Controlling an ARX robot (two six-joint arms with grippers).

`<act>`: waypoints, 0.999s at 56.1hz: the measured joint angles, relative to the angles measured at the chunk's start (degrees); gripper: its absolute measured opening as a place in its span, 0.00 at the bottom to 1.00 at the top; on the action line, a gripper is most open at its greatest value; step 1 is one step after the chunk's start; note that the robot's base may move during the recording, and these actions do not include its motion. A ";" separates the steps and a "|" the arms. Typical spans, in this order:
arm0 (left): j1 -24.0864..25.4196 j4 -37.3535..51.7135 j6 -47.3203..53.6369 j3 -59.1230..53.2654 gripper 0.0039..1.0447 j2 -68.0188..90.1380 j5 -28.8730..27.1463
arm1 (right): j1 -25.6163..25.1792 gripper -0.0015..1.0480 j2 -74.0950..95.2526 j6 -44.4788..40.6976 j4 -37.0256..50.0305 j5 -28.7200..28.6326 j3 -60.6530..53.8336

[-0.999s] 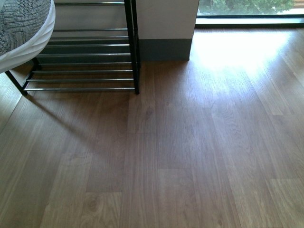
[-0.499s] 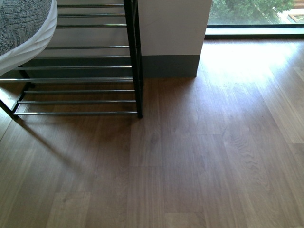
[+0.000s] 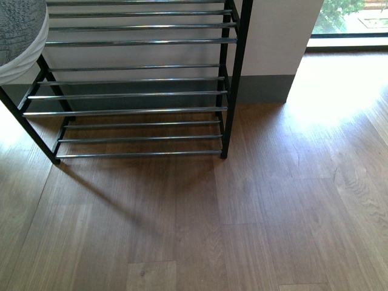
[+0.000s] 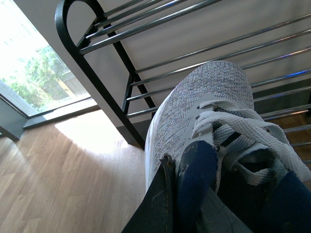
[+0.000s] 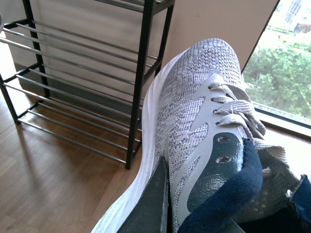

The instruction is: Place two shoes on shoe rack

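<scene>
Left wrist view — left fingers (image 4: 156, 213) clamped on a grey knit white-soled sneaker (image 4: 204, 97), right fingers (image 5: 154, 204) likewise on its twin (image 5: 194, 97); ease both level onto the black-framed silver-rod rack (image 3: 133, 111)

Your front camera looks down, shoe rack (image 3: 139, 111) at eleven o'clock. Wrist cameras sit close behind left sneaker (image 4: 204, 102) and right sneaker (image 5: 194, 111), facing that rack.
</scene>
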 joint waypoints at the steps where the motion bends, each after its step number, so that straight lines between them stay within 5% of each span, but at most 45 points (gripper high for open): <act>1: 0.02 0.02 0.02 0.00 0.01 -0.13 0.00 | -0.02 0.01 0.00 0.00 0.00 0.02 0.00; 56: 0.07 0.00 0.00 0.00 0.01 -0.02 -0.02 | 0.02 0.01 0.00 0.00 0.00 0.04 -0.02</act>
